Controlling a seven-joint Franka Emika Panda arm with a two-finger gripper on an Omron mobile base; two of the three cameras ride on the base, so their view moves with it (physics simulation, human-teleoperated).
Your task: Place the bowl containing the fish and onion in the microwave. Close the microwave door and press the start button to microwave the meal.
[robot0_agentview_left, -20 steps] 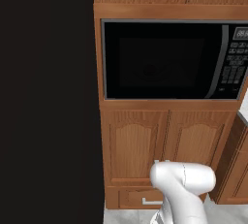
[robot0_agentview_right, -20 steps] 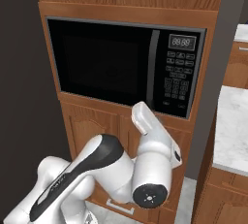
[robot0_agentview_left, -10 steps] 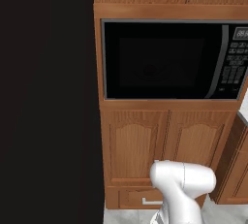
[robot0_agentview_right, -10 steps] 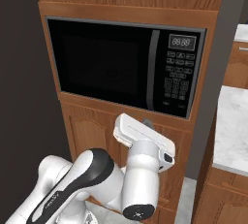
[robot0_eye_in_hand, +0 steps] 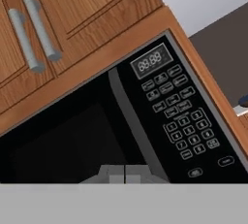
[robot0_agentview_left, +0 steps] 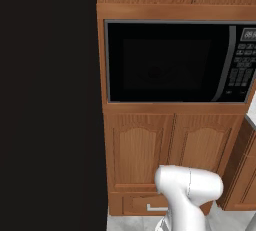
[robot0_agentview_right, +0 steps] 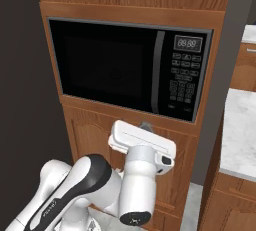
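Facing the microwave, the arm holds its hand low in front of the wooden cupboards beneath it, the jaws shut together on nothing. The door is closed, its dark window hiding the inside, and its curved handle stands just left of the keypad. In the hand view the fingertips rise in front of the door, by the lower part of its handle. A pale worktop lies to the right.
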